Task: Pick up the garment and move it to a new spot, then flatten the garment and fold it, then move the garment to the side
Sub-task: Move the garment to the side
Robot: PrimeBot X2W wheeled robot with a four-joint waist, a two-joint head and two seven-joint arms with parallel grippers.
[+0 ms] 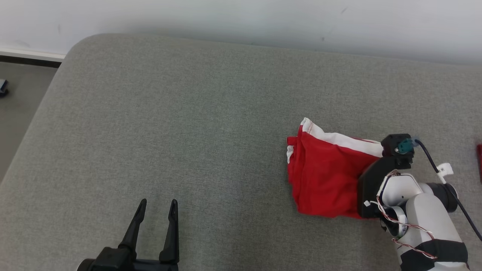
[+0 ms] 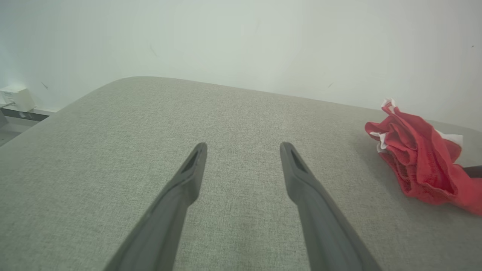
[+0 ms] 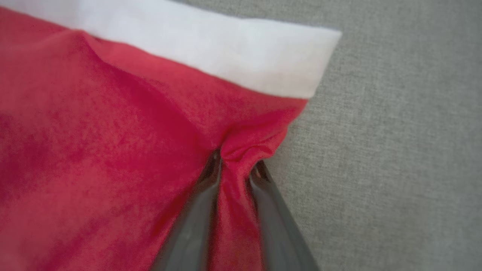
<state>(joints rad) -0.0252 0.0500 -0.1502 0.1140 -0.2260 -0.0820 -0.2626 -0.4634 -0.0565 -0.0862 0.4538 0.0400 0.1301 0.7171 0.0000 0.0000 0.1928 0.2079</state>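
- The garment (image 1: 324, 177), red with a white band (image 3: 226, 49) along one edge, lies folded into a compact, rough rectangle on the right part of the grey padded surface (image 1: 188, 113), its layers stacked (the left wrist view shows them one on top of another).
- The right gripper (image 3: 236, 165) is clamped on the garment. Its two dark fingers are drawn close together with a pinched ridge of red cloth between them, just beside the corner where the white band ends.
- In the head view, the right arm's black mount and pale forearm cover the garment's right edge.
- The left gripper (image 1: 158, 205) sits at the near left, well apart from the garment, its fingers spread with nothing between them and bare grey fabric beyond.
- A pale wall (image 1: 241, 19) rises behind the surface's far edge.
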